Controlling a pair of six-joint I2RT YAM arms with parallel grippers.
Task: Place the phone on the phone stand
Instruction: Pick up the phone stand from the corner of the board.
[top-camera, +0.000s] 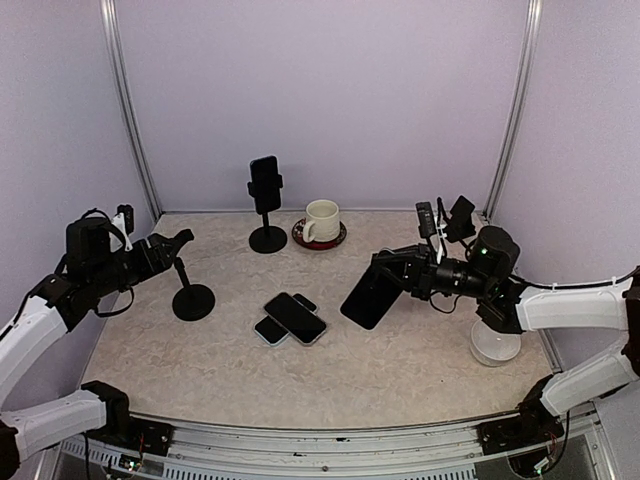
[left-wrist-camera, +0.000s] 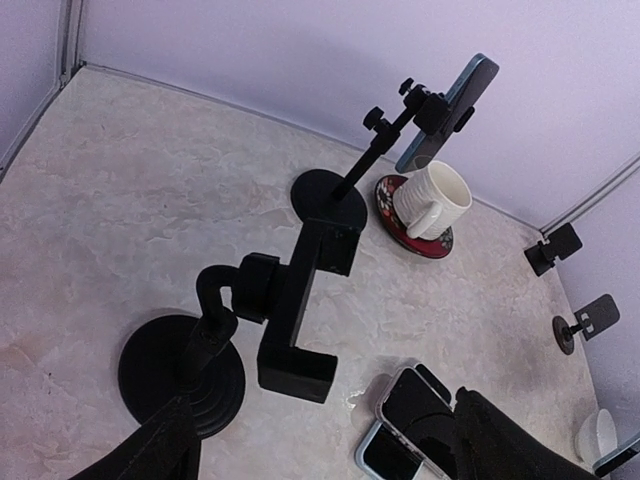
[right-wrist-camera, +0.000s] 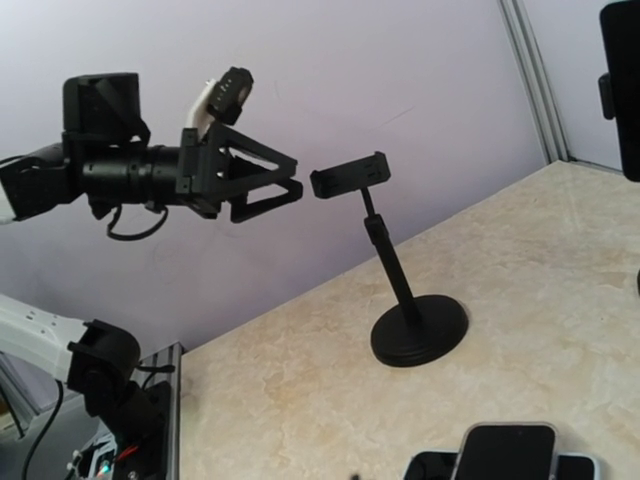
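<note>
Midair, a glossy black smartphone (top-camera: 370, 298) hangs tilted, its long axis slanting down toward the table, its upper end pinched in the right gripper (top-camera: 393, 272). Its likely target, the empty black round-based phone stand (top-camera: 192, 300), stands well apart on the robot's left side. The left gripper (top-camera: 178, 241) is far nearer, fingers spread, just beside the stand's long black clamp bar (right-wrist-camera: 348, 174), perhaps to steady it.
</note>
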